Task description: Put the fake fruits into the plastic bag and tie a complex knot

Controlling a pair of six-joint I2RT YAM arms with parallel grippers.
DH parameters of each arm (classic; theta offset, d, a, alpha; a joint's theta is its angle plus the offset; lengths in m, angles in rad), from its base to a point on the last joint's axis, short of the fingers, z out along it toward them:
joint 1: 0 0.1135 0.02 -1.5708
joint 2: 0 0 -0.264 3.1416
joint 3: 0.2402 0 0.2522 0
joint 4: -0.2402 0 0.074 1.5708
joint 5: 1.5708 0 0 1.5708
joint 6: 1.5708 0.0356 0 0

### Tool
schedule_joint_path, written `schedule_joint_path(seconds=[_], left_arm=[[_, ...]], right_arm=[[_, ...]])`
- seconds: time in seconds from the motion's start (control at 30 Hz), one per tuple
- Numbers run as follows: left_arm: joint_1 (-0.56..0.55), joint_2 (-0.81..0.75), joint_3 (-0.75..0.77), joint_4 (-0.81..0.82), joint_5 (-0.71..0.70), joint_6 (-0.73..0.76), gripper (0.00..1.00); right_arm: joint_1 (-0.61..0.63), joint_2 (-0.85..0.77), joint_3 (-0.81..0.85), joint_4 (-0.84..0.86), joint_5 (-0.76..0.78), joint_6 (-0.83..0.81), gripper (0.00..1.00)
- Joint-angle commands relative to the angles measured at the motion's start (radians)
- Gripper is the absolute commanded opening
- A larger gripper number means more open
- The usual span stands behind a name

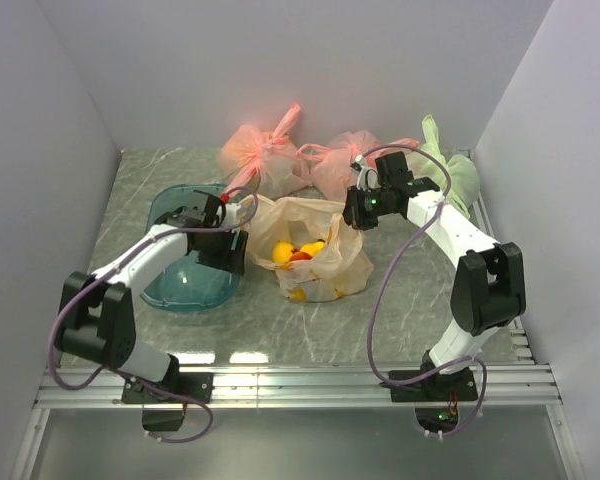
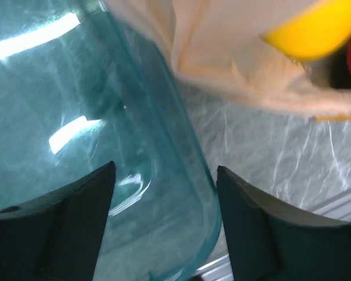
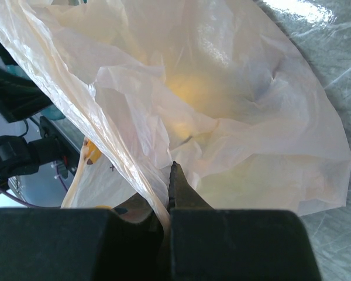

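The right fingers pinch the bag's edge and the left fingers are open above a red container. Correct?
No: the container is clear teal, not red, as the left wrist view shows. The right fingers do pinch the plastic bag; the left fingers are open.

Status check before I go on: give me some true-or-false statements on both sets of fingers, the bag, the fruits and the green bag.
1. The right fingers are shut on the plastic bag. True.
2. The left fingers hold a fruit. False: they are open and empty, above the teal bowl.
3. Yellow and red fruits lie in the plastic bag. True.
4. The plastic bag is knotted shut. False: its mouth is open.
5. The green bag lies at the back left. False: it is at the back right.
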State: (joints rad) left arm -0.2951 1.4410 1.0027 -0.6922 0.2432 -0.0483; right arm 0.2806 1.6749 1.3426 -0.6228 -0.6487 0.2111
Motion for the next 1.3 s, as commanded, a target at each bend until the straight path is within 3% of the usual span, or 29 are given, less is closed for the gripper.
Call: schedule_joint_path(seconds=[0.0,0.07,0.13,0.17,0.27,0.6,0.63,0.7,0.73,0.77,0.83,0.97,1.1,1.27], left_arm=[[-0.007,0.082,0.037,0.094,-0.097,-0.039,0.71],[-0.004,0.179,0.089,0.095,-0.136,-0.042,0.54],[0.022,0.247,0.135,0.082,-0.188,-0.053,0.44],[0.04,0.26,0.143,0.074,-0.185,-0.058,0.34],[0.137,0.263,0.142,0.057,-0.203,-0.062,0.19],[0.402,0.165,0.105,0.017,-0.222,0.165,0.11],[0.413,0.171,0.108,0.007,-0.202,0.183,0.13],[0.438,0.179,0.144,-0.023,-0.144,0.22,0.33],[0.439,0.171,0.164,-0.041,-0.101,0.258,0.44],[0.439,0.158,0.189,-0.082,0.033,0.284,0.62],[0.427,0.098,0.272,-0.108,0.158,0.333,0.81],[0.315,0.032,0.436,-0.194,0.475,0.422,0.95],[0.114,-0.013,0.568,-0.129,0.571,0.389,0.98],[-0.108,-0.016,0.61,0.022,0.689,0.292,0.99]], right_arm=[[-0.009,0.008,0.049,0.0,-0.016,-0.006,0.0],[-0.009,0.008,0.058,-0.008,-0.011,-0.01,0.0],[-0.008,0.003,0.063,-0.017,0.0,-0.013,0.0],[-0.011,-0.001,0.063,-0.018,0.006,-0.019,0.0],[-0.009,-0.017,0.05,-0.025,0.021,-0.029,0.0],[-0.011,0.0,0.046,-0.032,-0.005,-0.039,0.0],[-0.009,0.003,0.046,-0.032,-0.006,-0.038,0.0],[-0.008,0.012,0.05,-0.034,-0.011,-0.042,0.0],[-0.009,0.016,0.053,-0.034,-0.015,-0.041,0.0],[-0.009,0.017,0.053,-0.034,-0.02,-0.042,0.0],[-0.011,0.016,0.052,-0.031,-0.035,-0.044,0.0],[-0.006,0.016,0.061,-0.038,-0.058,-0.052,0.0],[0.011,0.016,0.078,-0.049,-0.068,-0.064,0.0],[0.041,0.022,0.108,-0.061,-0.063,-0.073,0.0]])
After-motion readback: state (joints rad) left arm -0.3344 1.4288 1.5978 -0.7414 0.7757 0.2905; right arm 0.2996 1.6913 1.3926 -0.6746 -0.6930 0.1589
